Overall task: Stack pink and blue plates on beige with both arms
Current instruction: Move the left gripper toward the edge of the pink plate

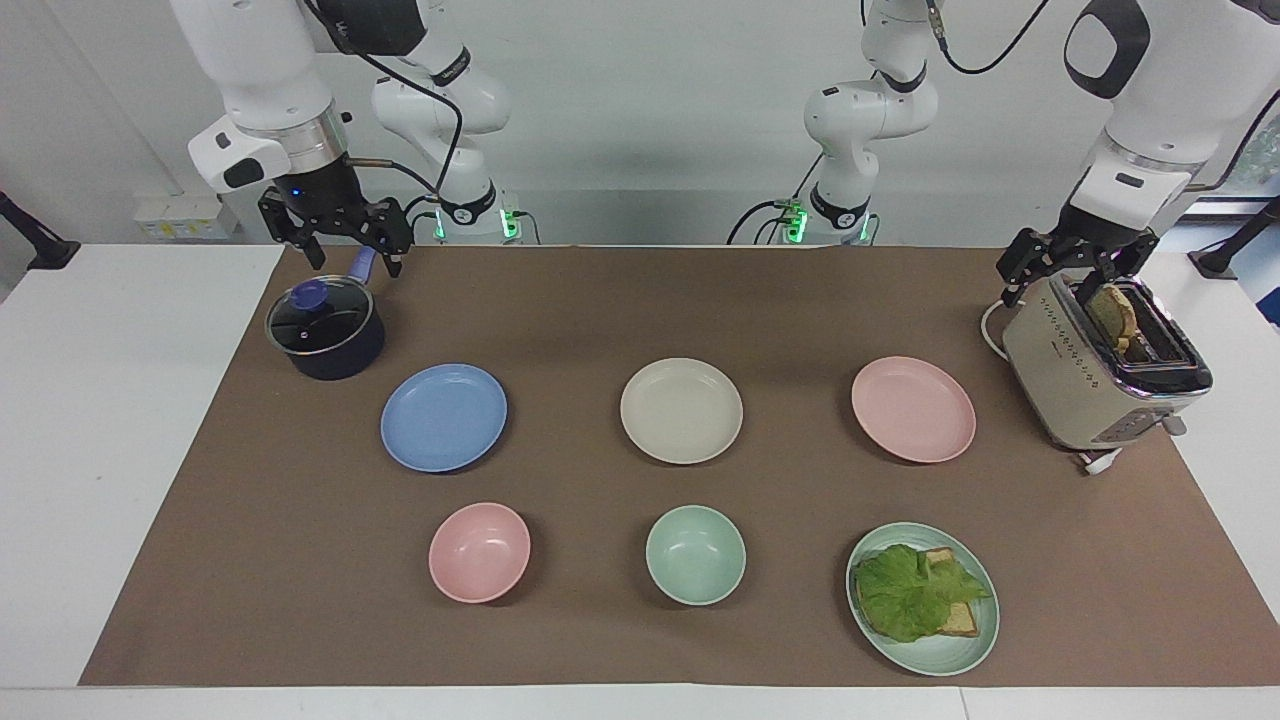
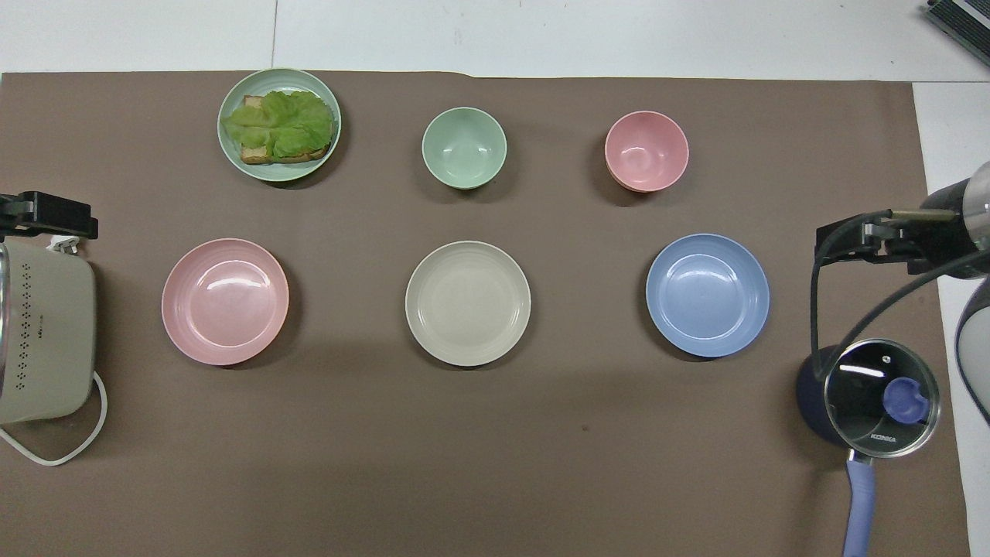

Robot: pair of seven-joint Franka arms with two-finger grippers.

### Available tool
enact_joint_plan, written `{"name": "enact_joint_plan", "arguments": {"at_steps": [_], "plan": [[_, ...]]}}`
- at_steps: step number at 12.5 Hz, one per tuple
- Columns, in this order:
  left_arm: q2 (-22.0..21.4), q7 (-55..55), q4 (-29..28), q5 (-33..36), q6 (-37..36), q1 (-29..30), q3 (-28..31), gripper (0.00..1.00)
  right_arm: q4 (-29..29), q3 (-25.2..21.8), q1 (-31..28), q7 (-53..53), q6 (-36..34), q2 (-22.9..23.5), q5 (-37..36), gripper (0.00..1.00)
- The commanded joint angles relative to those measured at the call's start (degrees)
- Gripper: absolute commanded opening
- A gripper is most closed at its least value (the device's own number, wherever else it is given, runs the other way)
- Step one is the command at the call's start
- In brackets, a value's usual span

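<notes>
Three same-sized plates lie in a row across the brown mat. The beige plate [image 1: 681,410] [image 2: 468,302] is in the middle. The blue plate [image 1: 444,417] [image 2: 708,295] lies beside it toward the right arm's end, and the pink plate [image 1: 913,409] [image 2: 225,301] toward the left arm's end. All three are bare and apart from each other. My right gripper [image 1: 352,255] [image 2: 866,236] hangs open over the mat beside the pot, holding nothing. Open and empty too, my left gripper [image 1: 1070,275] [image 2: 46,216] hovers over the toaster.
A dark pot with a glass lid [image 1: 325,330] [image 2: 878,398] stands at the right arm's end, and a beige toaster [image 1: 1090,380] [image 2: 42,333] with bread in it at the left arm's end. Farther out sit a pink bowl [image 1: 479,552] [image 2: 646,151], a green bowl [image 1: 695,554] [image 2: 464,147] and a green plate [image 1: 930,662] [image 2: 279,176] with lettuce on toast.
</notes>
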Motion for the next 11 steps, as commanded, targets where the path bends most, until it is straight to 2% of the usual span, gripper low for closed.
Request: {"name": "enact_joint_plan", "arguments": {"at_steps": [1,4,6,9,11], "plan": [[-0.82,0.7,-0.97,0.71,-0.52,0.23,0.01,1.0,0.48,0.39,-0.63,-0.82,-0.61,0.18,0.14,1.0],[-0.82,0.61,-1.5,0.71,-0.52,0.23,0.09,1.0,0.48,0.21,-1.16,-0.82,-0.52,0.1,0.85,1.0],[-0.73,0.61,-6.4,0.71,1.84,0.67,0.18,1.0,0.31,0.13,-1.16,-0.64,-0.52,0.1,0.94,1.0],[0.32,0.35,-15.97,0.45,11.75,2.95,0.18,1.0,-0.57,-0.05,-1.16,-0.21,-0.34,-0.52,0.85,1.0],[3.03,0.09,-19.94,0.54,17.39,4.61,0.27,1.0,-0.57,-0.05,-1.16,-0.55,-0.34,-0.52,0.94,1.0]]}}
